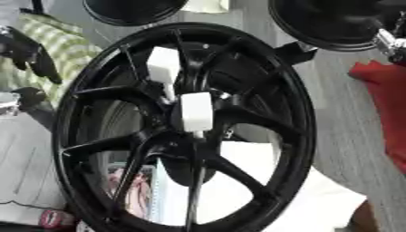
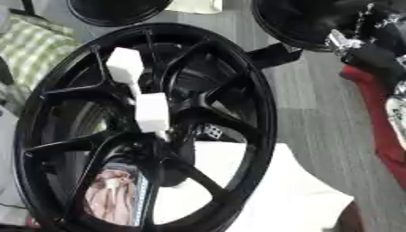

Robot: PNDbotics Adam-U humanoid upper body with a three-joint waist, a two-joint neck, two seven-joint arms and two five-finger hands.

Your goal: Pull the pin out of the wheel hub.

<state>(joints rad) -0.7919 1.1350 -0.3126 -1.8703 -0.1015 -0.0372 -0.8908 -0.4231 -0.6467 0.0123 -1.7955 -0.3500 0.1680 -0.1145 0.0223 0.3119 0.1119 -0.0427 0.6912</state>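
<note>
two white pins in the wheel hub, neither hand on them yet

the black wheel hub (image 1: pixel 187 131) stands close to the camera, with one white pin (image 1: pixel 196 112) seated at its centre and a second white pin (image 1: pixel 164 65) higher up among the spokes. the left hand (image 1: pixel 30 53) shows at the left edge, dark and apart from the rim, and the right hand (image 2: pixel 373 38) sits at the upper right, also clear of the wheel; i cannot tell how far open either one is. the likely trouble is a reach that catches a spoke before the pin head, or closes on the wrong pin, or a sideways pull that jams the pin or tips the hub.
</note>
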